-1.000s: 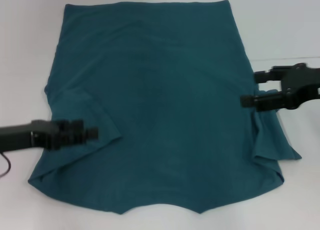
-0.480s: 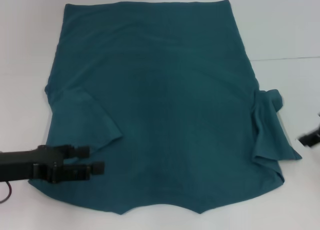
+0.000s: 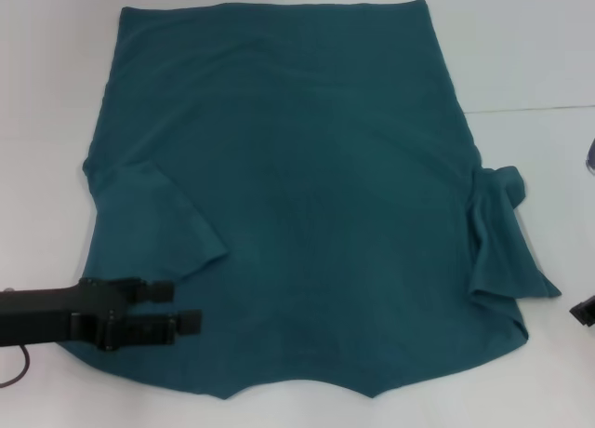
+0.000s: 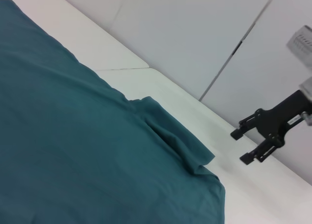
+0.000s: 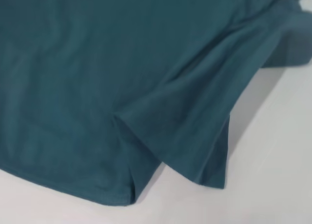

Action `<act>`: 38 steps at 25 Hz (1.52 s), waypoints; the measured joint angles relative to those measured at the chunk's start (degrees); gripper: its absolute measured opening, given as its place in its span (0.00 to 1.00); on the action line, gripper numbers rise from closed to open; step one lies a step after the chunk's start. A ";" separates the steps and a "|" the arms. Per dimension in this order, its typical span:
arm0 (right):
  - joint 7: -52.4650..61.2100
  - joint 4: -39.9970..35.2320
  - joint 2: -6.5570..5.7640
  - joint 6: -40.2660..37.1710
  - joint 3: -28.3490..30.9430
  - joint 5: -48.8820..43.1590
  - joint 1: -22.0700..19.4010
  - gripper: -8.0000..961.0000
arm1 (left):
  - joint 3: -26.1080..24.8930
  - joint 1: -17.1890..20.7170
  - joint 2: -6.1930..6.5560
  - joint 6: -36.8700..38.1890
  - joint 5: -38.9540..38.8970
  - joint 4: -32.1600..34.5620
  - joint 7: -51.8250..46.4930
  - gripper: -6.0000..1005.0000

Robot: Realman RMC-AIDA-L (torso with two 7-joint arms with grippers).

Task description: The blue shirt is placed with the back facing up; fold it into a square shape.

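Left gripper [image 3: 189, 305]: seen low over the near left part of the cloth in the head view, its two black fingers [image 3: 153, 288] held apart with nothing between them.
Right gripper [image 4: 244, 145]: found off the cloth, past its right edge; only a dark sliver is shown at the head view's right border, but in the left wrist view its jaws are seen parted and empty.
Blue shirt [image 3: 297, 177]: spread flat, plain side up, across the white table [image 3: 530, 56]; only the left sleeve is folded inward.
Left sleeve [image 3: 153, 223]: laid as a flat flap over the body, just beyond the left gripper.
Right sleeve [image 3: 502, 247]: bunched and creased along the right edge.
Far edge: straight, lying well beyond both grippers.
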 joint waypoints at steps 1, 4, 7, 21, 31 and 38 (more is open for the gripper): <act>0.34 0.76 -0.02 0.74 -0.22 -0.02 -0.10 0.95 | 0.15 -0.02 0.00 0.06 0.00 -0.03 0.06 0.86; 1.98 3.45 -0.14 3.90 -0.70 -0.08 -0.20 0.95 | 0.63 -0.03 -0.01 0.02 0.00 -0.05 0.14 0.86; 3.41 6.31 -0.24 7.57 -1.03 -0.12 -0.04 0.95 | 0.77 -0.03 -0.06 -0.01 0.00 -0.06 0.15 0.86; 5.18 13.46 -0.40 14.33 -4.56 -0.13 2.68 0.95 | 0.68 -0.11 -0.07 -0.22 -0.04 0.19 -0.30 0.86; 6.38 16.30 -0.72 14.69 -5.26 -0.14 4.32 0.95 | 0.80 -0.39 0.08 -1.31 -0.04 0.13 -0.10 0.86; 7.27 16.79 -1.22 15.68 -5.39 -0.14 4.41 0.95 | 0.83 -0.38 0.01 -1.73 0.20 -0.02 -0.03 0.86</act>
